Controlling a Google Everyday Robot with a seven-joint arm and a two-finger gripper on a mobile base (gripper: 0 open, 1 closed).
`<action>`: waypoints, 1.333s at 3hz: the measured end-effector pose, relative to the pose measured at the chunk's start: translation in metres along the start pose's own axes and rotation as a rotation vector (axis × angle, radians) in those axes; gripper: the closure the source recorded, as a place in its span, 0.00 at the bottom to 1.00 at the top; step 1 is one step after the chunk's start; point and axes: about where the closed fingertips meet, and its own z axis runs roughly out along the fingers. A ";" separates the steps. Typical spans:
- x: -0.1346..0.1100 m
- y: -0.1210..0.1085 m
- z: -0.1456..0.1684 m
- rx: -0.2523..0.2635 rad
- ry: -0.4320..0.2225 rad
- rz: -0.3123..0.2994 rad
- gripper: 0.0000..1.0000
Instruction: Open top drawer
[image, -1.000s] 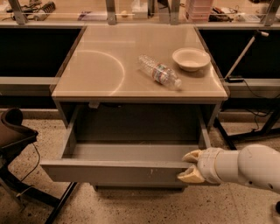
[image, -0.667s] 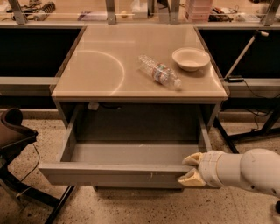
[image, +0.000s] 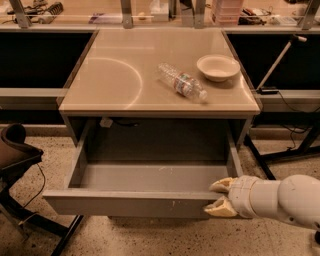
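Hand (image: 212, 198) at lower right pinches the right end of the top drawer (image: 130, 204) front, one finger inside the lip and one outside; drawer sits well out at lower centre, long axis left-right, pull direction toward frame bottom.

Drawer (image: 150, 177) stands wide open under table (image: 110, 75). Gripper (image: 216, 197) at right end of drawer front, jaws pinching the panel, one inside, one outside. On table: bottle (image: 182, 83) lying on its side, bowl (image: 218, 67) near it.
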 end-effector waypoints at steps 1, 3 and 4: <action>-0.002 0.000 -0.002 0.000 0.000 0.000 1.00; -0.003 0.008 -0.006 0.016 0.003 0.009 1.00; -0.002 0.021 -0.009 0.035 0.009 0.024 1.00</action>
